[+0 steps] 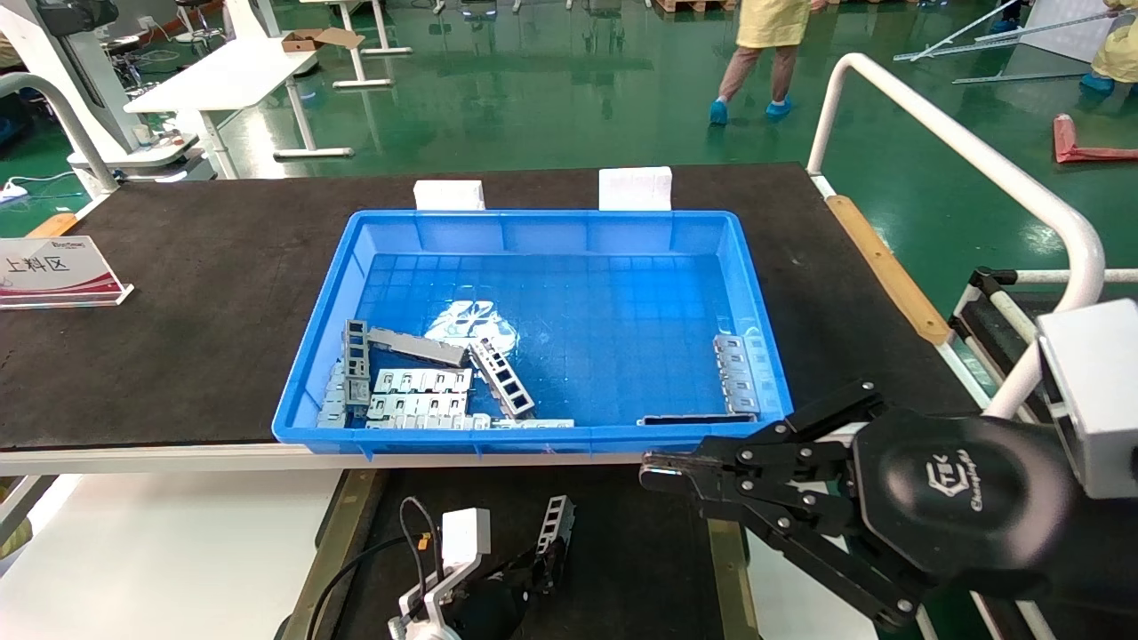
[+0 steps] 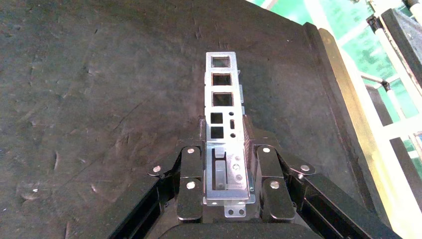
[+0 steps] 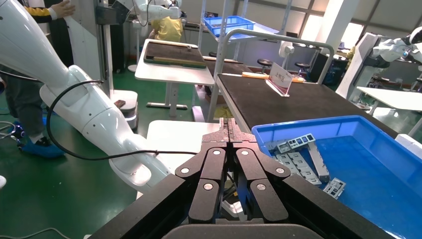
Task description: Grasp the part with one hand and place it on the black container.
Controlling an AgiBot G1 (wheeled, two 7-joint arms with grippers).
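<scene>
My left gripper (image 1: 549,558) is shut on the part (image 1: 556,523), a silver ladder-like bracket with rectangular cutouts. It holds the part over the matte floor of the black container (image 1: 640,551), below the table's front edge. In the left wrist view the fingers (image 2: 191,172) clamp the part (image 2: 222,99) by its lower end, and its far end points out over the container floor (image 2: 99,99). I cannot tell whether the part touches the floor. My right gripper (image 1: 653,471) is shut and empty, hovering by the bin's front right corner; it also shows in the right wrist view (image 3: 228,130).
A blue bin (image 1: 551,222) on the black table mat (image 1: 196,293) holds several more brackets (image 1: 418,391), a few of them by its right wall (image 1: 736,373). Brass rails (image 1: 342,533) edge the container. A white tube frame (image 1: 978,160) stands at the right. A sign (image 1: 53,271) sits at the far left.
</scene>
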